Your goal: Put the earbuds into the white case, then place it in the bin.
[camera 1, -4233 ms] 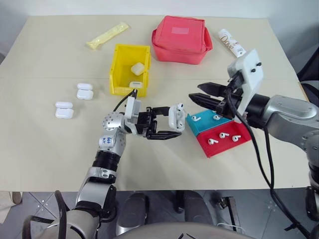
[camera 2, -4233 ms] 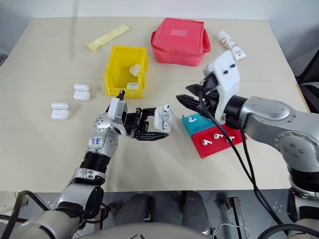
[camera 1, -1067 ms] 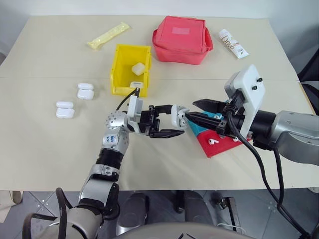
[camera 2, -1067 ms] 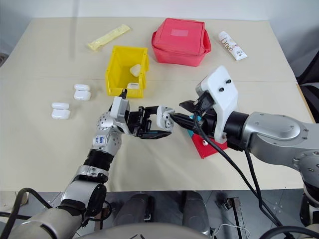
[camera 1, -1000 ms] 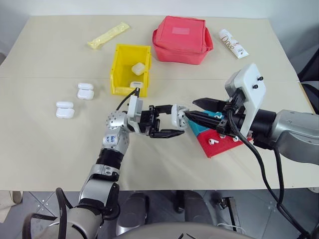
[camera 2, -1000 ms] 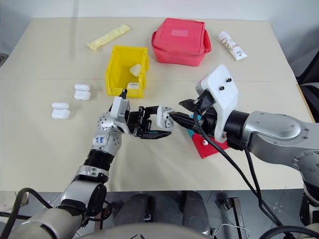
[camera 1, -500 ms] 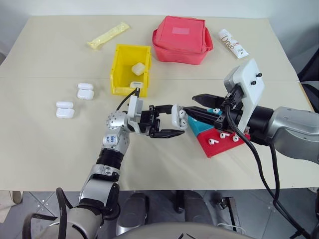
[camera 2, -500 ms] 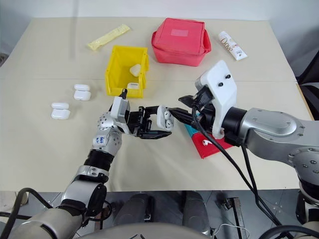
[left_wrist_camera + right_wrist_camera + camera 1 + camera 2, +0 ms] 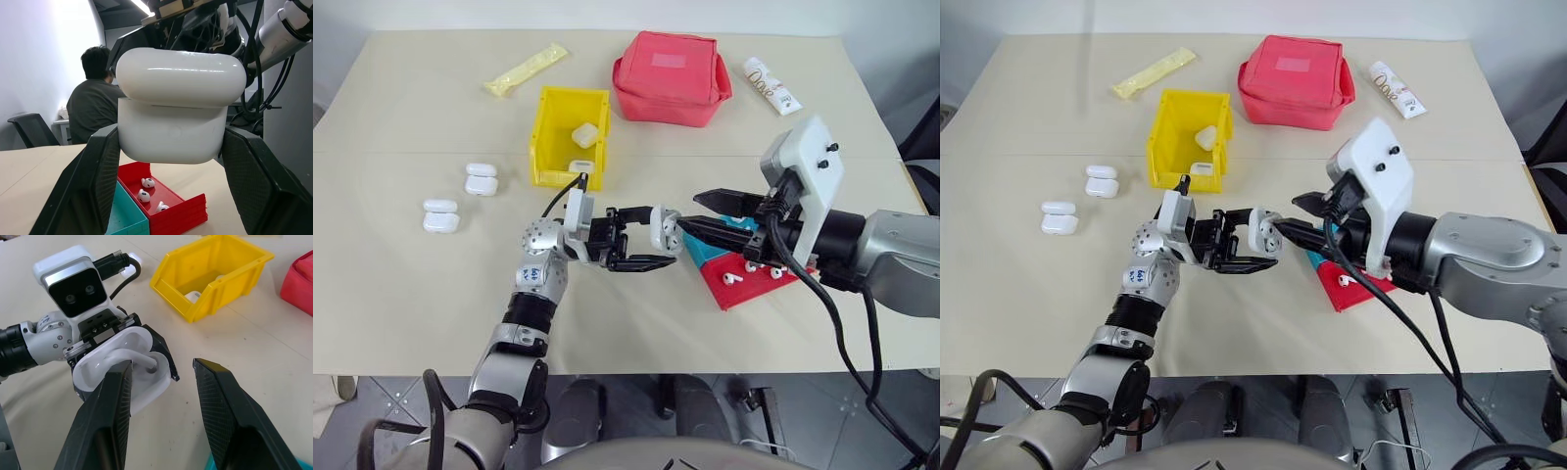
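My left gripper [image 9: 658, 241] is shut on the white case [image 9: 664, 226], held above the table with its lid [image 9: 181, 76] ajar. In the right wrist view an earbud [image 9: 147, 363] sits inside the open case [image 9: 115, 369]. My right gripper [image 9: 689, 209] stands open with its tips right at the case and nothing between its fingers [image 9: 116, 411]. More earbuds [image 9: 751, 265] lie in the red tray [image 9: 749, 291]. The yellow bin [image 9: 547, 137] stands behind my left hand, with white cases [image 9: 583, 134] in it.
A teal tray [image 9: 698, 251] adjoins the red one. Two white cases [image 9: 481, 178] [image 9: 439, 216] lie at the left. A red pouch [image 9: 671, 76], a yellow packet [image 9: 524, 69] and a tube [image 9: 769, 85] lie at the back. A seated person [image 9: 95, 105] shows in the left wrist view.
Since the oldest frames my right gripper has come toward the front from behind the trays to the held case. Over the last second my left hand has stayed still and my right hand has moved a little to the right.
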You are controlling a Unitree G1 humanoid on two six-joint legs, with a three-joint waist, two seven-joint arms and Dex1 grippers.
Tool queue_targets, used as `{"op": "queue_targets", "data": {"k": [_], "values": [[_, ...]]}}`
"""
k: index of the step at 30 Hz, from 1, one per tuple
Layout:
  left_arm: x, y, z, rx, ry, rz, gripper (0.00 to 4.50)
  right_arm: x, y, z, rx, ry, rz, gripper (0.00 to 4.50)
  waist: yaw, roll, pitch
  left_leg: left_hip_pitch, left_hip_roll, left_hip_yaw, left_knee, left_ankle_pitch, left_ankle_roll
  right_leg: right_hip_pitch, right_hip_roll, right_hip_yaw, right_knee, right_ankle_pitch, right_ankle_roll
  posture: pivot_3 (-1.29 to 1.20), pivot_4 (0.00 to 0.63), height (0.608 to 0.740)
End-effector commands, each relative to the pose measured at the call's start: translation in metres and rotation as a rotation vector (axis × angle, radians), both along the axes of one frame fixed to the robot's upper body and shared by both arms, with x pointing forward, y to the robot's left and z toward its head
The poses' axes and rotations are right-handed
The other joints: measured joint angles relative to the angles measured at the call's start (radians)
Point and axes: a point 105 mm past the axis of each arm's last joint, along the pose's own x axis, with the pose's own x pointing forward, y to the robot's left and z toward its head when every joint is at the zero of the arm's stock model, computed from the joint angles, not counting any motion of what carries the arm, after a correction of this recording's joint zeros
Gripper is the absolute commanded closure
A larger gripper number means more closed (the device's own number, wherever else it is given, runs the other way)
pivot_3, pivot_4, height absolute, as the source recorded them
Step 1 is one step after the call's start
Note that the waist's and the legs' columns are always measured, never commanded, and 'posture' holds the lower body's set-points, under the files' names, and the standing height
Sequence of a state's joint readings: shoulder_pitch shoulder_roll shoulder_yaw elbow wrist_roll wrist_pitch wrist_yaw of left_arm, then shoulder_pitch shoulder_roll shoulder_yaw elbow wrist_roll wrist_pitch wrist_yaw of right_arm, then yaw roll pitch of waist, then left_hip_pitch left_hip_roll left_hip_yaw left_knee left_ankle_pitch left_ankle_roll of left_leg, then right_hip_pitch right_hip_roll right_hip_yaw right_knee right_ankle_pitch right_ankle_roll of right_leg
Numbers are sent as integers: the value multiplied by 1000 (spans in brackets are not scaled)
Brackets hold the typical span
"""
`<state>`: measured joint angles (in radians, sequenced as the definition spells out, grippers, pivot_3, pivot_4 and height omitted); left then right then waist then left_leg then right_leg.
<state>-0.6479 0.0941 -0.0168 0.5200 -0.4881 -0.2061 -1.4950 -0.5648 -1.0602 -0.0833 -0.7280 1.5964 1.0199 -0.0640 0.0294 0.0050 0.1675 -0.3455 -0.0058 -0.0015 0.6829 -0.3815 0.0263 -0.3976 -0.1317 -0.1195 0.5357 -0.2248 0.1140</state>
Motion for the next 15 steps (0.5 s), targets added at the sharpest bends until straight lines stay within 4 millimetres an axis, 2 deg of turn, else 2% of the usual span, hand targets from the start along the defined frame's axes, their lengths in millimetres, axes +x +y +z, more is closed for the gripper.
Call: {"op": "queue_targets", "data": {"k": [1, 7, 15], "values": [[-3, 2, 5, -23, -33, 5, 1739, -8, 2, 10, 20, -40, 17, 2458, 0, 0, 0, 0, 0, 0, 0, 0, 0, 0, 0, 0, 0, 0, 0, 0, 150, 740], [-2, 1, 6, -21, -32, 5, 1739, -10, 6, 10, 34, -30, 33, 2458, 0, 0, 0, 0, 0, 0, 0, 0, 0, 0, 0, 0, 0, 0, 0, 0, 150, 740], [-2, 1, 6, -16, -34, 5, 1739, 0, 8, 9, 28, -58, 29, 2458, 0, 0, 0, 0, 0, 0, 0, 0, 0, 0, 0, 1, 0, 0, 0, 0, 150, 740]]}}
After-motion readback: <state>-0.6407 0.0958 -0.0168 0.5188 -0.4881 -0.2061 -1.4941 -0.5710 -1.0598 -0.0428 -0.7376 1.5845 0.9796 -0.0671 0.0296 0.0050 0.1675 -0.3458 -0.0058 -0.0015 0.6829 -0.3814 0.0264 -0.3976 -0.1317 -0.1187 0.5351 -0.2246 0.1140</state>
